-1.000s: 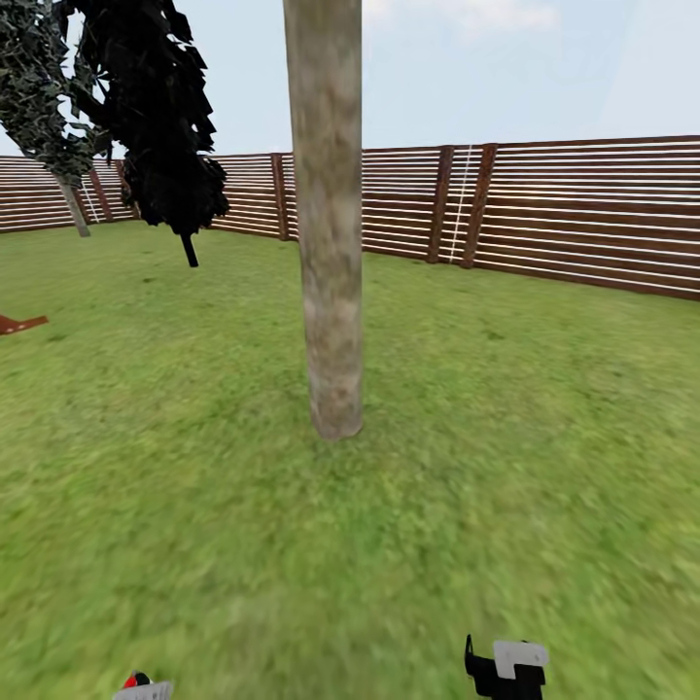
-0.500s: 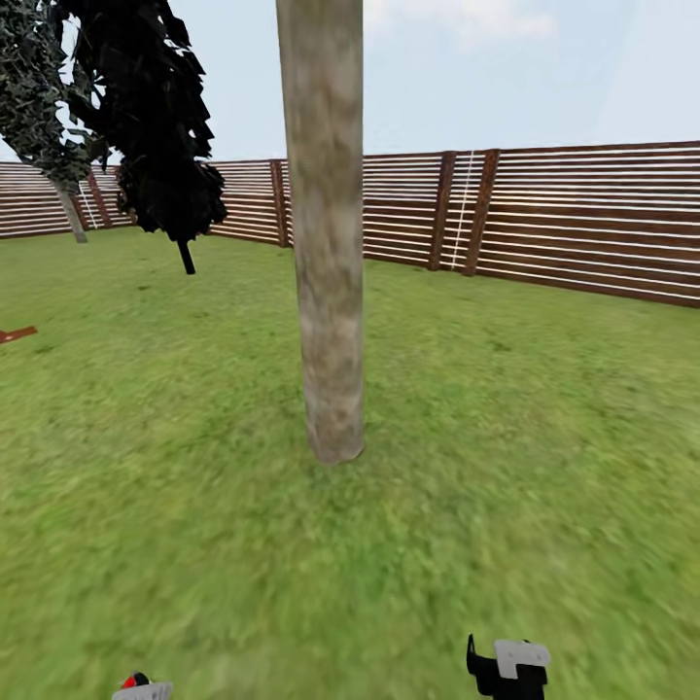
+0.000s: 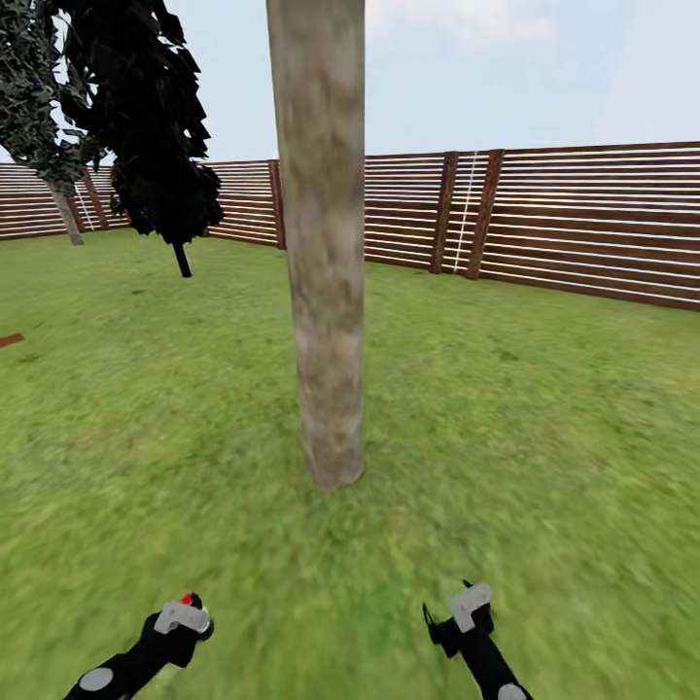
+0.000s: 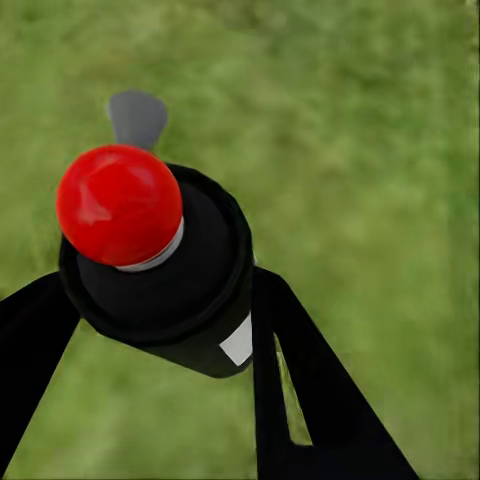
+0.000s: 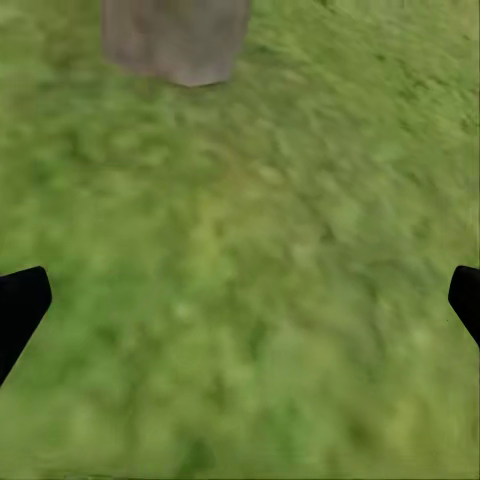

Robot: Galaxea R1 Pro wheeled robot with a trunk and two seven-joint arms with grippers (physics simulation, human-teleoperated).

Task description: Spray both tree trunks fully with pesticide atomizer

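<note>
Two grippers show at the frame's bottom. The left gripper (image 3: 182, 615), lower left, is clamped around the atomizer (image 4: 160, 265), red dot up. The right gripper (image 5: 240, 300) is spread wide, holding nothing. The trunk (image 3: 321, 243) rises centre.

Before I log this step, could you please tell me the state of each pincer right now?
Left pincer: shut on the spray bottle, red button on top.
Right pincer: open, holding nothing, over grass.

Tree trunk (image 3: 321, 243) cropped above.
</note>
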